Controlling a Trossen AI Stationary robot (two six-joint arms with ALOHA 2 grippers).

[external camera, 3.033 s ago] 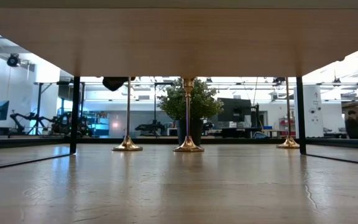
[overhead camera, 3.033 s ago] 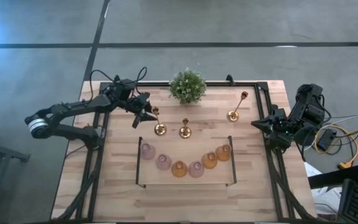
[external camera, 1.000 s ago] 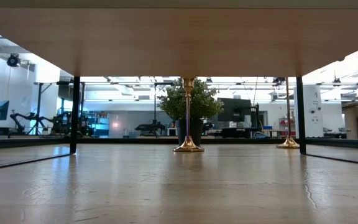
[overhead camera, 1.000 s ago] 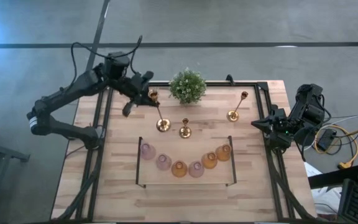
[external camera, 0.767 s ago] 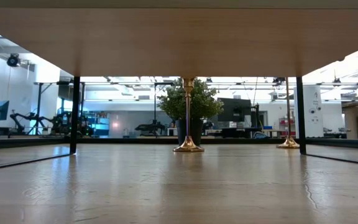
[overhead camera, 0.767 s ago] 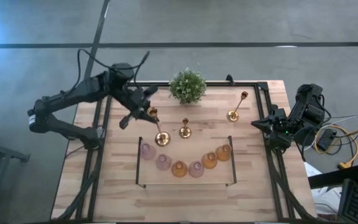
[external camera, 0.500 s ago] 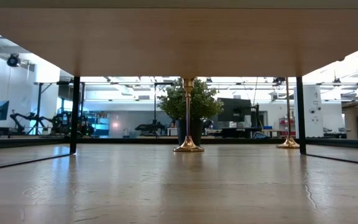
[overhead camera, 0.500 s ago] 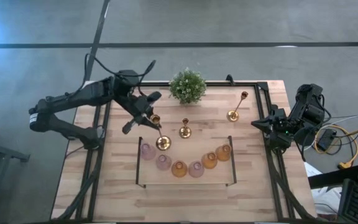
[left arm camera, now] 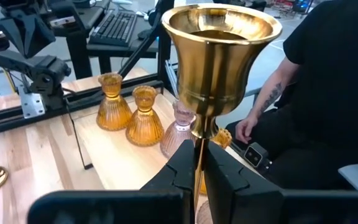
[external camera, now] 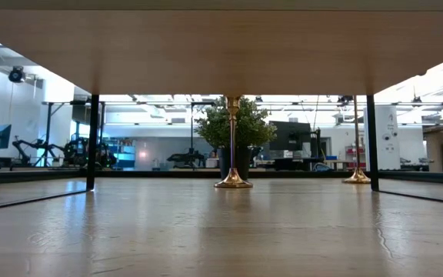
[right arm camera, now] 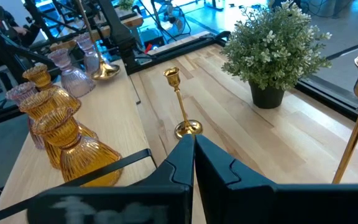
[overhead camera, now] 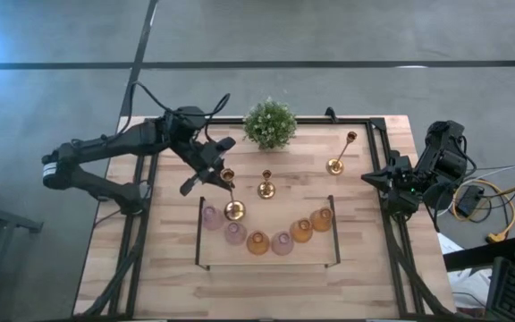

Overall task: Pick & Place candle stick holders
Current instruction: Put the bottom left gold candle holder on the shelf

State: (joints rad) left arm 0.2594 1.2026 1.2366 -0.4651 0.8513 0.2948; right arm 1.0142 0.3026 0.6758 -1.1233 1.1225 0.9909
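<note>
From above, we see the left arm stretched in from the counter's (overhead camera: 177, 268) left edge, its left hand (overhead camera: 211, 165) tilted over the middle. The fingers (left arm camera: 182, 171) are clamped on the stem of a slim gold brass candlestick (overhead camera: 230, 192), whose round base hangs just above the left end of a curved row of squat pink and amber glass cups (overhead camera: 266, 234). The right arm waits folded at the right edge, its right hand (right arm camera: 193, 149) pressed together and empty.

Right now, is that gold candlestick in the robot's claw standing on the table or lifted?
Lifted: the left gripper clamps the candlestick; the low view shows no base there.
</note>
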